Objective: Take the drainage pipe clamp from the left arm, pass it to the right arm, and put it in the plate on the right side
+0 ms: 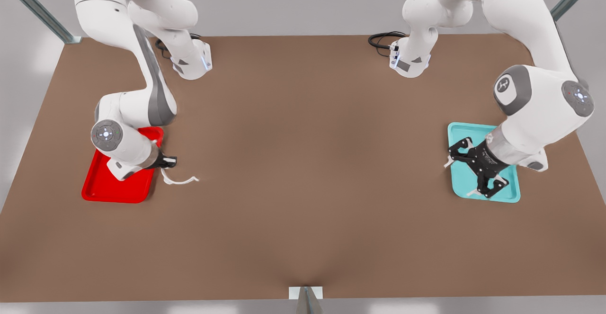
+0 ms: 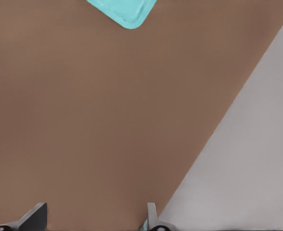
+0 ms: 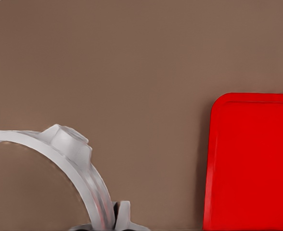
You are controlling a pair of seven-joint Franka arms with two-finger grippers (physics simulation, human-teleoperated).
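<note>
1. Front view: right claw (image 1: pixel 166 161) sits at the inner edge of the red plate (image 1: pixel 102 188), on the front view's left; it is clamped on the drainage pipe clamp (image 1: pixel 177 179), gripping one end of the strap.
2. Clamp hangs off the claw toward the middle of the surface (image 1: pixel 303 162); its arc and far tab lie over bare brown, just beside the plate's rim, not over the plate's floor.
3. Right wrist view: clamp (image 3: pixel 74 159) pinched between the fingertips (image 3: pixel 123 214); white arc curves away from the claw; plate (image 3: pixel 252 163) is off to one side of it with a strip of surface between.
4. Key relation: plate lies on the opposite side of the claw from where the strap trails; long axis of the strap runs roughly across the plate's near edge, pointing away from it; so, by my read, the claw must shift over the plate before letting go, else the clamp lands on the surface.
5. Left claw (image 1: pixel 480 169) waits over the teal tray (image 1: pixel 483 195) on the front view's right, well apart from the clamp; fingers spread, holding nothing; left wrist view has its fingertips (image 2: pixel 33 219) apart over bare surface, tray corner (image 2: pixel 127 14) farther off.
6. Judgement: handover looks done; placing is what is left; right arm is the only one near.
</note>
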